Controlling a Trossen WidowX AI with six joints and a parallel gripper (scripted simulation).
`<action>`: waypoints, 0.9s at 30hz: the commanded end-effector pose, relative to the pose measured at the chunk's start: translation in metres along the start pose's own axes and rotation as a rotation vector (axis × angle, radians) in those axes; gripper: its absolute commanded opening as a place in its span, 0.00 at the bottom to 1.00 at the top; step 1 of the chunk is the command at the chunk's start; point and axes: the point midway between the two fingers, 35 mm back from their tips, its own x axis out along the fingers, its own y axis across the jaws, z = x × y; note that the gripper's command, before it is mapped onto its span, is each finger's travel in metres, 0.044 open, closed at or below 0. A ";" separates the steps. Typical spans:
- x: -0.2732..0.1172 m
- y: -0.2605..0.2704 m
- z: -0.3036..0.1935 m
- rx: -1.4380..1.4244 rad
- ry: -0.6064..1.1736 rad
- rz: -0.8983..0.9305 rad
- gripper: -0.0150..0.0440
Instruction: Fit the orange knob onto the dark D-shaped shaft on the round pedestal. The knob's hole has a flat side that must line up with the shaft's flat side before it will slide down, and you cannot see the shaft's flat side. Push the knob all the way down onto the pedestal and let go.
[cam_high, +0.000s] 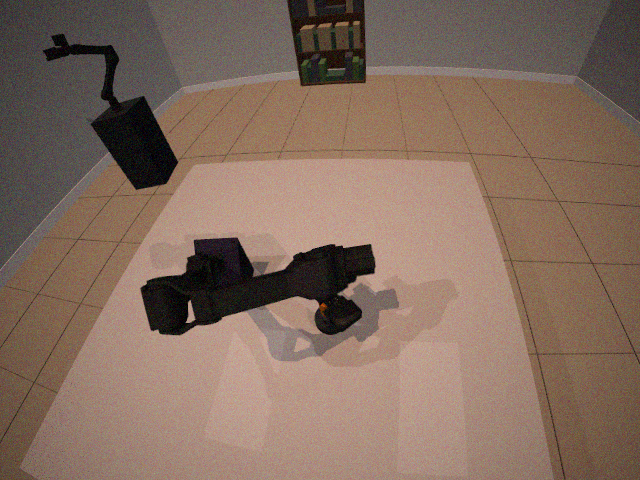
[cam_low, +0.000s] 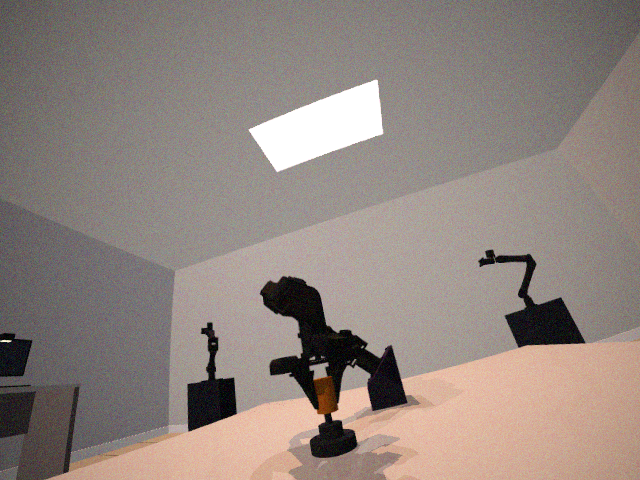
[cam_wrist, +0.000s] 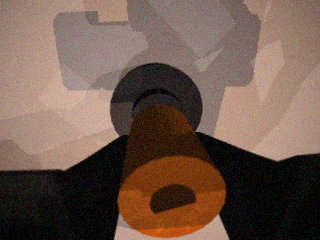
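The orange knob is held upright, its D-shaped hole showing at the top in the wrist view, with the flat side toward the bottom of that view and slightly tilted. My gripper is shut on the knob, one finger on each side. The round pedestal stands below it, dark and stepped. A short piece of the dark shaft shows between the knob's underside and the pedestal, so the knob is above the pedestal. Whether the shaft's tip is inside the hole is hidden.
My arm reaches from its dark base block over the pale table top. Other arms on dark stands are in the background, with a bookcase at the far wall.
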 end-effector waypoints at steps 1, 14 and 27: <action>-0.001 -0.002 0.002 -0.110 -0.003 -0.001 0.25; 0.001 0.000 0.001 -0.118 -0.003 -0.001 0.25; 0.003 0.000 0.001 -0.118 -0.003 -0.001 0.25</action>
